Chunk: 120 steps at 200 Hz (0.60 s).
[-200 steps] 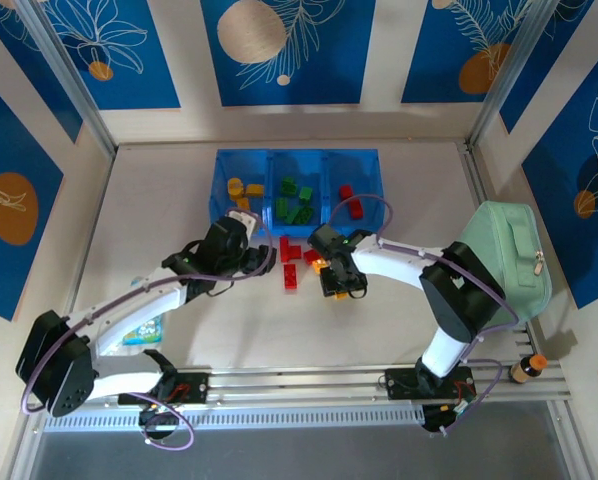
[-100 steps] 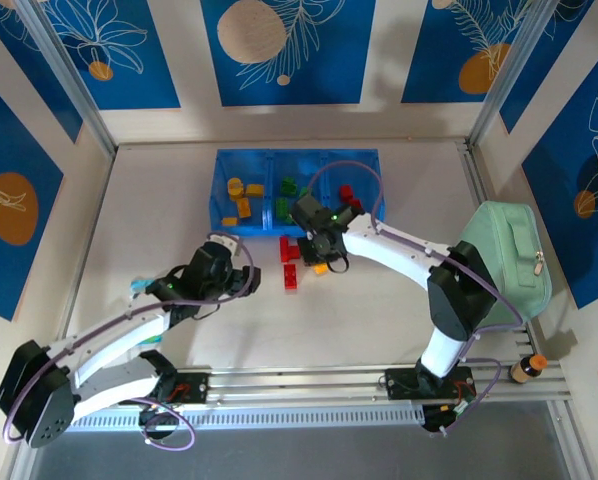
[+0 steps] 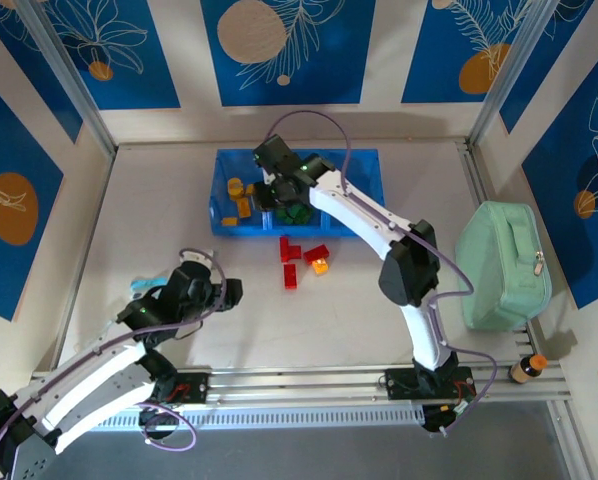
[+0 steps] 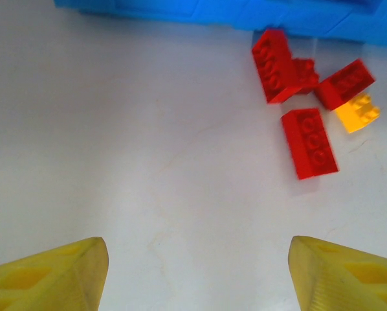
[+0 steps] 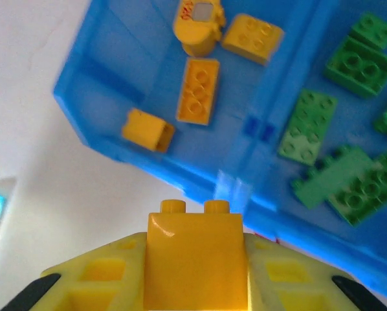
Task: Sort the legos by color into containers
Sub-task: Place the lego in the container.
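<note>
Held lego: a yellow lego (image 5: 193, 256), studs up, grasped between the yellow fingers (image 5: 96, 285) of the right gripper (image 5: 195, 285)
Where it hangs: over the containers (image 3: 362, 160), close to the divider between the left and middle compartments, with the tray's near wall just beyond it in the right wrist view
Left compartment (image 5: 103, 84): four yellow legos (image 5: 199, 91) lying apart from one another, one of them a rounded piece at the far end, one small block near the front wall
Middle compartment (image 5: 277, 78): green legos (image 5: 307, 126), flat plates and blocks, some touching in a loose heap
Right compartment: mostly covered by the right arm from above, contents cannot be told
Loose legos: several red legos (image 4: 310, 142) on the desk (image 3: 159, 200) just in front of the containers' near wall, two of them touching; one orange-yellow lego (image 4: 357, 111) just beside a red one
Right arm: stretched forward and leftward across the containers
Left gripper (image 4: 197, 272): released, jaws wide apart with nothing between them, low over bare desk, drawn back toward the near-left and well apart from the loose legos
Pouch (image 3: 504, 262): pale green, zipped, at the desk's right side, well apart from the containers
</note>
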{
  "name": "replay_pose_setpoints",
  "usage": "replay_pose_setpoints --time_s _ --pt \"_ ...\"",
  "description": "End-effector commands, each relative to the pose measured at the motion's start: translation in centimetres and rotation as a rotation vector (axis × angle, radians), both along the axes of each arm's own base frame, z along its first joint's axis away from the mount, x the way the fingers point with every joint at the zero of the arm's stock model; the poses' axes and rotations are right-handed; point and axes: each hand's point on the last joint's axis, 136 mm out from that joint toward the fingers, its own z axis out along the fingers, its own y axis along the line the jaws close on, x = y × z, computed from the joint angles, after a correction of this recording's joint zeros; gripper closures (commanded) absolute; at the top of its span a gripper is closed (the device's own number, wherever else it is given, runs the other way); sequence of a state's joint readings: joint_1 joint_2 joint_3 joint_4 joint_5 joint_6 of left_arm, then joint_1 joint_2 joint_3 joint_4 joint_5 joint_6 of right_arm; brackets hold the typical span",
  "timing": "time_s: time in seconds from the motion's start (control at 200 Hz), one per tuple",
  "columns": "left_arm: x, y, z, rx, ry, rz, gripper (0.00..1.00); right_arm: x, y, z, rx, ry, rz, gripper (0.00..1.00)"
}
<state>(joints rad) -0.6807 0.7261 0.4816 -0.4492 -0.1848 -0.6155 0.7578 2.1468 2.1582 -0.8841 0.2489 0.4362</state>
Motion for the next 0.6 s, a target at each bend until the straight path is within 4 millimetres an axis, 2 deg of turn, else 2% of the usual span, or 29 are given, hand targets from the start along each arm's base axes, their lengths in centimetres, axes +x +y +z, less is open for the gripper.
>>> replay_pose_setpoints --time_s 0.0,0.085,0.11,0.145,0.215,0.365,0.595 --pt "-1.2 0.9 -1.6 0.007 0.063 0.027 0.26 0.3 1.6 0.0 0.017 0.036 0.056 0.68" --pt "-1.3 0.8 -1.5 -0.01 0.058 0.024 0.26 1.4 2.6 -0.5 0.018 0.037 0.057 0.65" --pt "-1.3 0.8 -1.4 -0.017 0.056 0.021 0.26 1.7 2.8 -0.5 0.022 0.036 0.053 0.57" --pt "-1.4 0.7 -1.4 -0.022 0.053 0.015 0.26 2.2 2.9 -0.3 0.033 0.039 0.038 0.39" --pt "-1.5 0.7 -1.4 -0.02 0.052 0.008 0.27 2.6 3.2 1.0 0.07 0.029 0.025 0.28" --pt "-1.5 0.5 -1.4 -0.013 0.051 -0.006 0.26 2.5 2.4 3.8 0.097 -0.016 0.004 0.27" --pt "-0.9 -1.9 -0.9 -0.064 0.032 -0.105 0.26 -0.3 -0.7 4.7 0.095 -0.027 -0.014 0.29"
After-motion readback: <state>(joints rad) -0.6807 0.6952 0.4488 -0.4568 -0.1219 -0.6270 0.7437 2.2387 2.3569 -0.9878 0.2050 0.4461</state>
